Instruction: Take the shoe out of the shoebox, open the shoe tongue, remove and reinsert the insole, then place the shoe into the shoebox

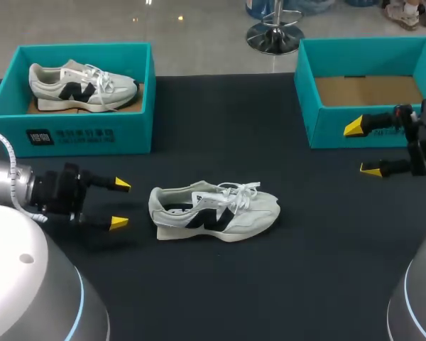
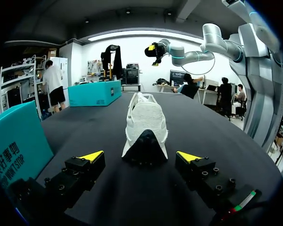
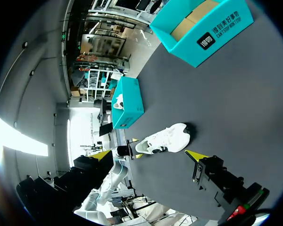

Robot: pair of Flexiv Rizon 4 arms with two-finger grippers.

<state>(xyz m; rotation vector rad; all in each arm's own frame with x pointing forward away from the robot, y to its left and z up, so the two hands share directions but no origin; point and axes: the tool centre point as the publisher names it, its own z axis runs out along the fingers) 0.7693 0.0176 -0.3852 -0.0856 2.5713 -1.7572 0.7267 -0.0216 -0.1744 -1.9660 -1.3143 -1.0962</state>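
A white sneaker with black side marks (image 1: 213,212) lies on its sole in the middle of the black table, toe to the right. My left gripper (image 1: 121,204) stands open just left of its heel, apart from it. In the left wrist view the sneaker (image 2: 145,125) is straight ahead of the open gripper (image 2: 140,157), heel nearest. My right gripper (image 1: 362,148) hangs open at the right, in front of an empty teal shoebox (image 1: 369,92) with a brown floor. From the right wrist the sneaker (image 3: 165,139) lies far ahead of that gripper (image 3: 148,154).
A second teal shoebox (image 1: 74,114) at the back left holds another white sneaker (image 1: 82,87). It stands close beside my left arm (image 2: 16,141). The empty box (image 3: 203,28) sits at the back right corner.
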